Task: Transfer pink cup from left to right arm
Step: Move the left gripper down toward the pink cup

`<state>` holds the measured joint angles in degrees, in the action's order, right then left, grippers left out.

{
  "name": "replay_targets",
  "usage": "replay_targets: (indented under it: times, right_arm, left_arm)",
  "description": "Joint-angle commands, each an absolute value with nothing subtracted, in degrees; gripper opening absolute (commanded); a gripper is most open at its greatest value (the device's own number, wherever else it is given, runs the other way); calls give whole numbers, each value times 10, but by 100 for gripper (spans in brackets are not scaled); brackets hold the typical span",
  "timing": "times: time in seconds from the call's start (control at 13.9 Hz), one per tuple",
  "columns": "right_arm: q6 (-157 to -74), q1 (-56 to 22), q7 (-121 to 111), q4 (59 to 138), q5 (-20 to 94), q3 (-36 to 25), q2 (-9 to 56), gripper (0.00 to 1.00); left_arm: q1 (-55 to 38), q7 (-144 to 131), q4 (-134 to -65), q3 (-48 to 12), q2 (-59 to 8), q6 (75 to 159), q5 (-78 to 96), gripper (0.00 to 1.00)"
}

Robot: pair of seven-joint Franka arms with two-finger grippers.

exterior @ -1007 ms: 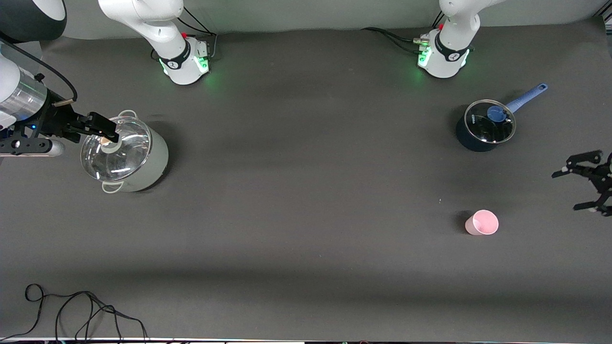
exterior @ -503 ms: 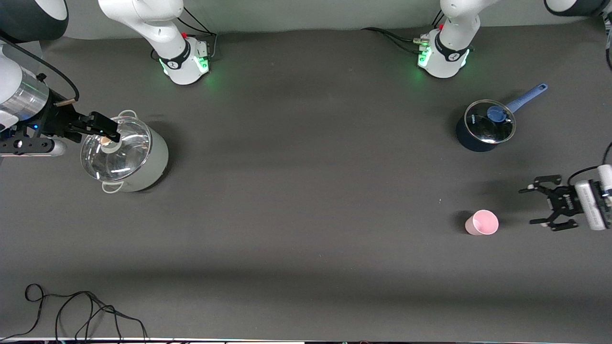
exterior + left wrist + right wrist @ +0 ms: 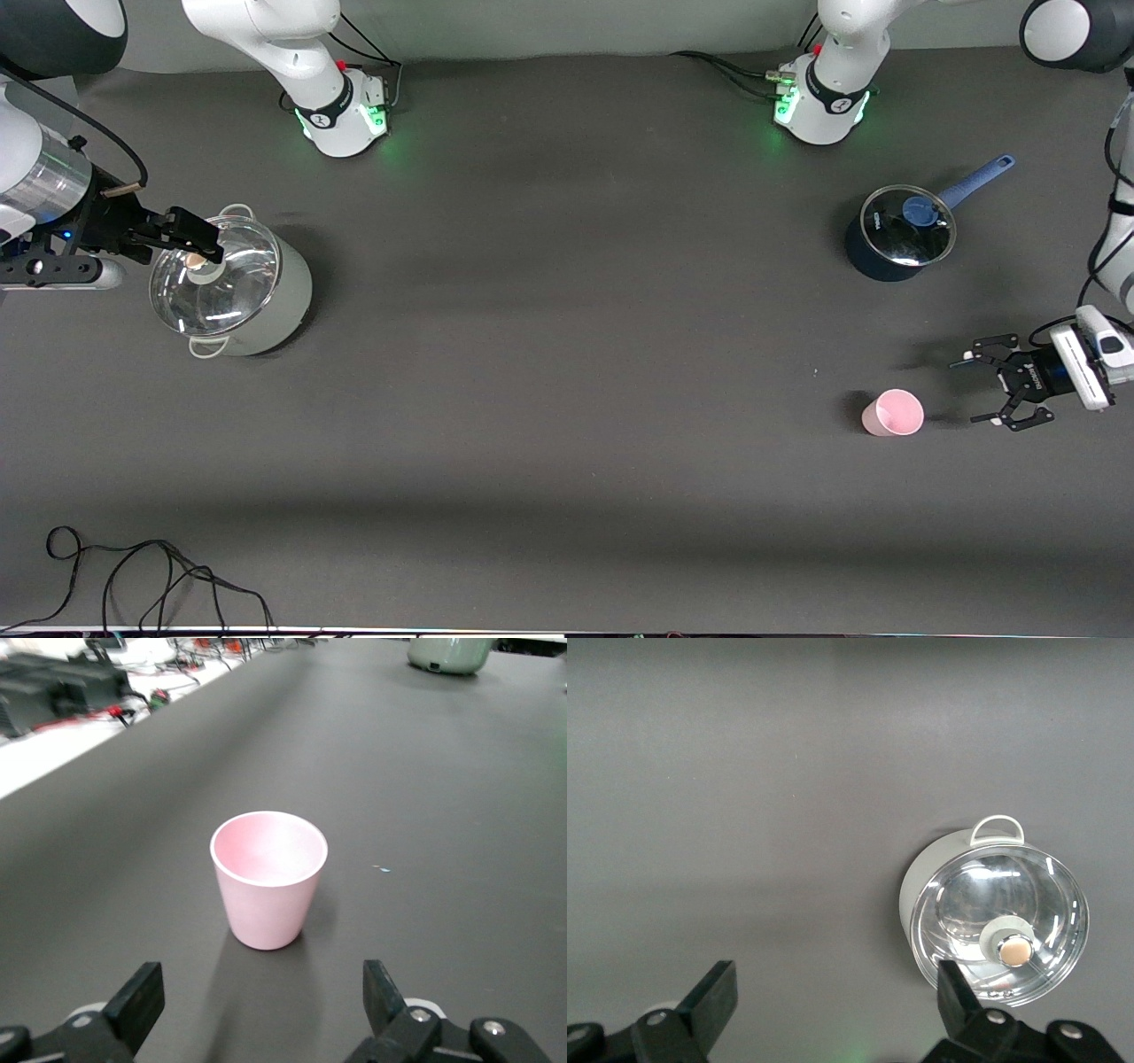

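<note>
The pink cup [image 3: 893, 413] stands upright on the dark table near the left arm's end, mouth up and empty. In the left wrist view it [image 3: 268, 877] stands straight ahead of the fingers. My left gripper [image 3: 973, 390] is open and empty, low over the table beside the cup toward the left arm's end, a short gap away; in its wrist view the gripper [image 3: 259, 992] has its jaws wide apart. My right gripper [image 3: 190, 237] is open and empty, up over the edge of the grey-green pot; its wrist view shows the gripper [image 3: 837, 988] with bare table between the jaws.
A pale grey-green pot with a glass lid [image 3: 239, 288] stands at the right arm's end and also shows in the right wrist view [image 3: 992, 917]. A dark blue saucepan with a glass lid [image 3: 897, 232] stands farther from the camera than the cup. A black cable [image 3: 133, 576] lies near the table's near edge.
My left gripper has come in from the table's end toward the pink cup and turned its open jaws to face it. The right arm and the cup have not moved.
</note>
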<state>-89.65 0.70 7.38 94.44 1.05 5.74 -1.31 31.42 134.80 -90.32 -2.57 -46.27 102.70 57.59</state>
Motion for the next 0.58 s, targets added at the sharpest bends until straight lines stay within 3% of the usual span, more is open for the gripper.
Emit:
replay_targets:
  times: [0.0, 0.5]
  right_arm:
    - [-889, 3, 76, 938, 2, 57, -11, 100]
    - [-889, 4, 76, 938, 2, 57, -11, 100]
  left_arm:
    - [319, 1438, -916, -29, -495, 1036, 648, 100]
    - [309, 1482, -947, -31, -519, 1047, 714, 100]
